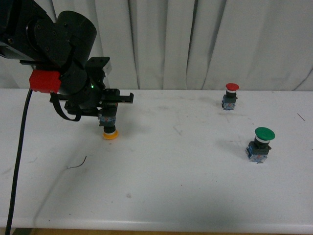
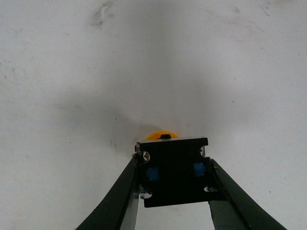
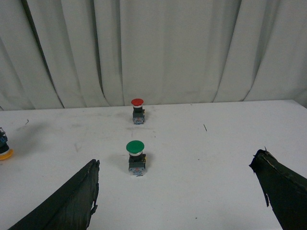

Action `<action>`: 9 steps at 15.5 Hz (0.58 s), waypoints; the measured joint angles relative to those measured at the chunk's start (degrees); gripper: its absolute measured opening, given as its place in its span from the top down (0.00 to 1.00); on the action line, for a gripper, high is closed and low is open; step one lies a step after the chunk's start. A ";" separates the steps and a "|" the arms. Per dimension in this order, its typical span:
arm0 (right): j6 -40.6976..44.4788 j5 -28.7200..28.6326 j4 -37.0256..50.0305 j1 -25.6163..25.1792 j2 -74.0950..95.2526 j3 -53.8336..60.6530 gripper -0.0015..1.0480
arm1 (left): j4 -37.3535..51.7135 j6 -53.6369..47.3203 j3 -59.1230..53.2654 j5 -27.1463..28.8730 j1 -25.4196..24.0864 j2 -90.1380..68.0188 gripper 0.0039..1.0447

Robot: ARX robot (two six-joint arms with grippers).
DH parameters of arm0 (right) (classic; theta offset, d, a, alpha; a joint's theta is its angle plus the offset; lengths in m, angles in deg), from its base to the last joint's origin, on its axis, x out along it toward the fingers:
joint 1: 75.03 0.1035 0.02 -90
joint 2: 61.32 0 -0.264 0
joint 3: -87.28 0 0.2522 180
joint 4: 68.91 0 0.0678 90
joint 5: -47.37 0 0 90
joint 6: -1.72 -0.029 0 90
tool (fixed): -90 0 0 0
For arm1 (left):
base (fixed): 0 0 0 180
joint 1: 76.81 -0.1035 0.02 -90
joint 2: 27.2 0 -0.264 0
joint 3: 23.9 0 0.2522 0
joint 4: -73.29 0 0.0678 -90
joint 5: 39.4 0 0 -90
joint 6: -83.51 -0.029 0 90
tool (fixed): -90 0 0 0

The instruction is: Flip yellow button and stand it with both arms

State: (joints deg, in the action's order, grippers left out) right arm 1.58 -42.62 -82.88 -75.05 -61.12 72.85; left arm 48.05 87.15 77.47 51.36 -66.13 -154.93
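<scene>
The yellow button (image 1: 110, 135) hangs upside down at the left of the white table (image 1: 176, 196), its orange cap pointing down at or just above the surface. My left gripper (image 1: 108, 120) is shut on its black and blue block base. In the left wrist view the base (image 2: 172, 165) sits clamped between both black fingers (image 2: 120, 196), and the cap's rim (image 2: 162, 135) peeks out beyond it. My right gripper (image 3: 177, 191) is open with nothing between its fingers; it does not show in the front view. From the right wrist the yellow button (image 3: 5, 152) shows at the left edge.
A red-capped button (image 1: 231, 94) stands upright at the back right, and a larger green-capped one (image 1: 261, 144) stands nearer the front. A black cable (image 1: 19, 147) hangs from the left arm. A small dark scrap (image 1: 78, 164) lies on the table. A white curtain closes the back.
</scene>
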 joint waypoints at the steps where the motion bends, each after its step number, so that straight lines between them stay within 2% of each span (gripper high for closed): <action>1: 0.00 0.00 0.02 0.00 0.00 0.00 0.06 | 0.28 -0.76 -1.66 -0.92 0.00 1.88 0.67; 6: 0.00 0.00 0.02 0.00 0.00 0.00 0.06 | 7.10 -4.15 -16.72 -5.84 2.62 23.12 0.67; 9: 0.02 0.00 0.02 0.00 0.00 0.00 0.06 | 10.32 -4.15 -29.70 -5.79 6.49 39.19 0.67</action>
State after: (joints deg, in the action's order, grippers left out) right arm 1.60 -42.62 -82.85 -75.05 -61.12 72.85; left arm 58.36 83.00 47.77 45.56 -59.64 -115.74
